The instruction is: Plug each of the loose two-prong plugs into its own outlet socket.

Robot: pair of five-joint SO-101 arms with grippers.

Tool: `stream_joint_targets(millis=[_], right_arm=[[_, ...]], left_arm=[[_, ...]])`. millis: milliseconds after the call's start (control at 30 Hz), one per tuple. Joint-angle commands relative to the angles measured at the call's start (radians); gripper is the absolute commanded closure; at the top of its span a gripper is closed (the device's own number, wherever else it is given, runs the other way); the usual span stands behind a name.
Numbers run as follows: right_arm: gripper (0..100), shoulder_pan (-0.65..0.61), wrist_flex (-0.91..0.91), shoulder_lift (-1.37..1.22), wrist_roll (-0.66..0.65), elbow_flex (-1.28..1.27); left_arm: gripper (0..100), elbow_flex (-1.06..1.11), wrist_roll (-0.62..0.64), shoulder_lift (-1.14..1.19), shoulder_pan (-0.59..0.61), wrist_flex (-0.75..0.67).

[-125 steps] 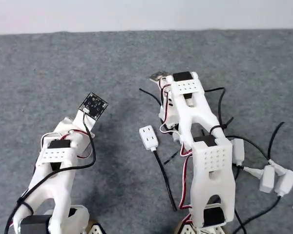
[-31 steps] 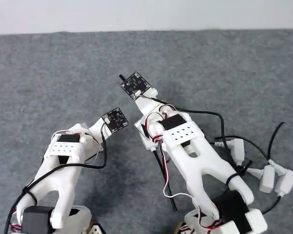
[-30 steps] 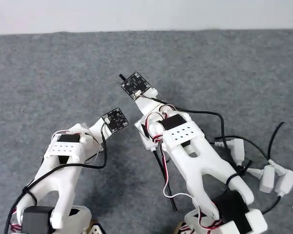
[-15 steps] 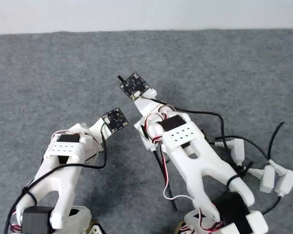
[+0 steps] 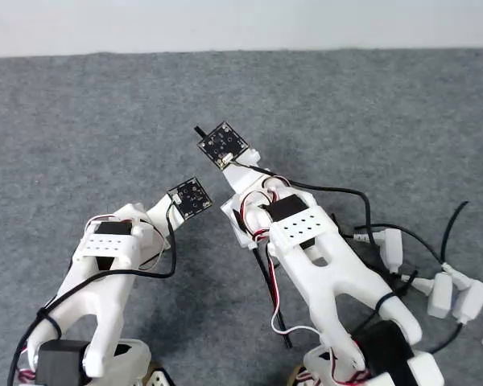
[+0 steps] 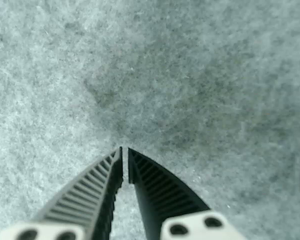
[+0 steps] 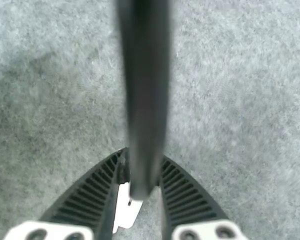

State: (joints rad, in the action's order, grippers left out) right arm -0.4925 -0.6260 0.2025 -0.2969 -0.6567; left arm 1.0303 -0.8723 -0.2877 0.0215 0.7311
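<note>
The right gripper [image 7: 141, 156] is closed narrowly on a black cord [image 7: 142, 75], which runs out from between its jaws. A small white piece [image 7: 126, 210] shows between the jaws beside the cord. It is the socket block, lying on the mat beyond them. From above, the tip of the cord [image 5: 198, 129] pokes out on the far side of that arm's wrist, over the grey mat [image 5: 370, 121].

The white socket block [image 5: 240, 235] lies on the mat just nearer than that, mostly hidden under the right arm, with its own black lead [image 5: 270, 293] trailing toward the near edge. The left gripper [image 6: 125, 151] hangs over bare mat just left of the block, holding nothing, its jaws almost together.

The step in hand looks like bringing the held plug to the block. Doing it well probably depends on the grip, because a hold on the cord alone would let the plug swivel when pressed. The prongs need to face the slots squarely and go in with a straight push. The block is light and free on the mat, so it will likely slide, and the left gripper is well placed to pin it.

More loose plugs [image 5: 440, 294] wait in a tangle of cords at the right.
</note>
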Motion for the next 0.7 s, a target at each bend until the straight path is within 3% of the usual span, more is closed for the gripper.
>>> stream_joint_targets(millis=[0,667], right_arm=[[99.1,-0.019,0.025,0.033,0.015,0.006],[99.1,-0.018,0.010,0.031,0.008,-0.021]], left_arm=[[99,-0.002,0.011,-0.034,0.006,-0.017],[99,-0.002,0.011,-0.034,0.008,-0.017]])
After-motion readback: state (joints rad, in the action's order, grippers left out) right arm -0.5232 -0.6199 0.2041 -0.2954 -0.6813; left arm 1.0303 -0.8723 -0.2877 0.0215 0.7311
